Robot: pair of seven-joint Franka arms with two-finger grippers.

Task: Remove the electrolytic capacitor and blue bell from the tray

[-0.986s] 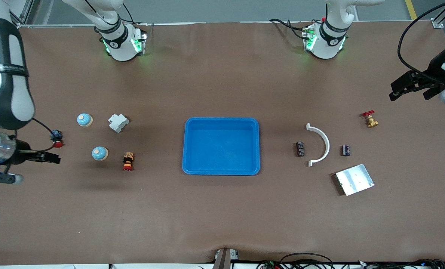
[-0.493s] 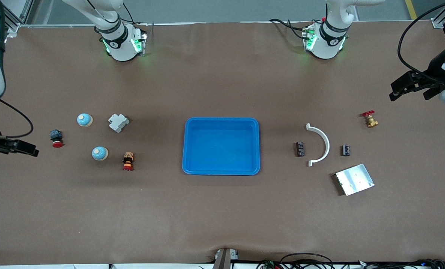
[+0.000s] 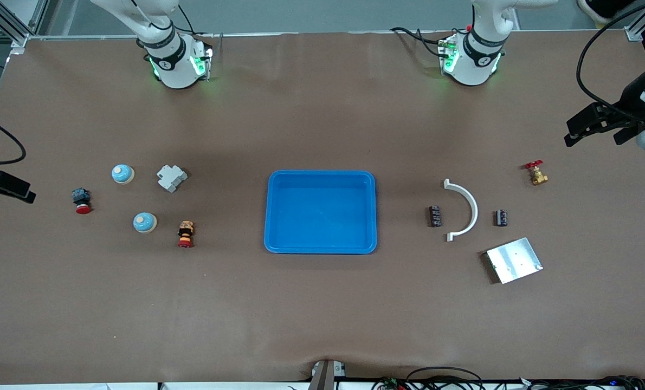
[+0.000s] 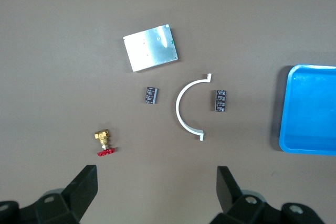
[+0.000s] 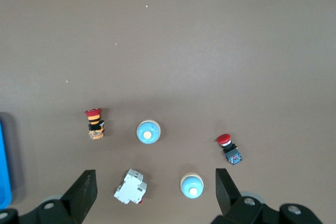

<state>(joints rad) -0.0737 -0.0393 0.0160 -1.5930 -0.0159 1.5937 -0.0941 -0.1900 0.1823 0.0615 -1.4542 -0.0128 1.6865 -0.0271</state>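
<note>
Front view showed the shallow bright-blue rectangular plastic tray (image 3: pixel 321 212) lying empty at mid-table, so the removal was judged already done. Two pale-blue domed bells (image 3: pixel 122 173) (image 3: pixel 144 222) were seen on the bare table toward the right arm's end, and two small dark cylindrical capacitors (image 3: pixel 435 216) (image 3: pixel 500 218) toward the left arm's end, one on each side of a white curved plastic bracket (image 3: pixel 461 210).

The right gripper (image 3: pixel 5 185) was held high at its own end of the table, jaws released and nothing between them; in its wrist view the bells, a white block-shaped breaker (image 5: pixel 130 187) and two red-capped push buttons (image 5: pixel 94 123) (image 5: pixel 229 148) were seen below the spread fingers (image 5: pixel 80 194). The left gripper (image 3: pixel 591 127) was likewise held aloft at the other end, jaws released and empty, with the capacitors, the bracket, a brass valve with a red handle (image 4: pixel 103 142) and a silver metal plate (image 4: pixel 150 48) below the jaws.

Little risk was judged to remain. A needless descent could have knocked the small loose parts, and a capacitor lying on its side could have been set rolling.
</note>
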